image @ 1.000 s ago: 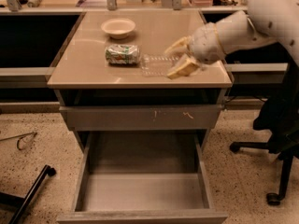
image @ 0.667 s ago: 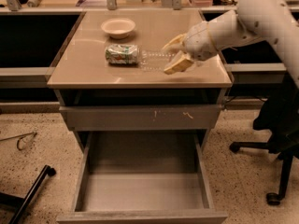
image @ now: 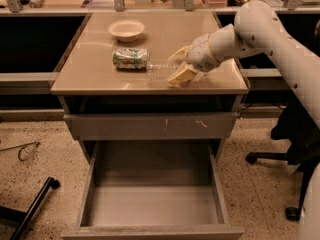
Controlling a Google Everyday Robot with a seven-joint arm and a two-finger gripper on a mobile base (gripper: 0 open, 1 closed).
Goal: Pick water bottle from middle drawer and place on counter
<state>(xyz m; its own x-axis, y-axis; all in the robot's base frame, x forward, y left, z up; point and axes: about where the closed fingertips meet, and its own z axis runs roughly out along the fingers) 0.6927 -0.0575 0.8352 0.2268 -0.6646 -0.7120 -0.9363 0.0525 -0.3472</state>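
The water bottle [image: 159,71], small and clear, lies on its side on the tan counter [image: 100,79], with its base end touching a green-and-white soda can [image: 131,58]. My gripper [image: 180,65] reaches in from the right. Its two pale fingers [image: 183,76] sit on either side of the bottle's cap end and are closed on it. The bottle looks to be resting on or just above the countertop. The middle drawer [image: 155,204] is pulled out wide below, and its grey floor is bare.
A shallow tan bowl [image: 126,30] stands at the back left of the counter. A closed drawer front with pale scratches [image: 150,126] sits above the open drawer. An office chair base [image: 292,184] is on the right and a black leg [image: 30,209] on the floor at the left.
The gripper has moved left and slightly down with the bottle. The bottle's base end now reaches the soda can.
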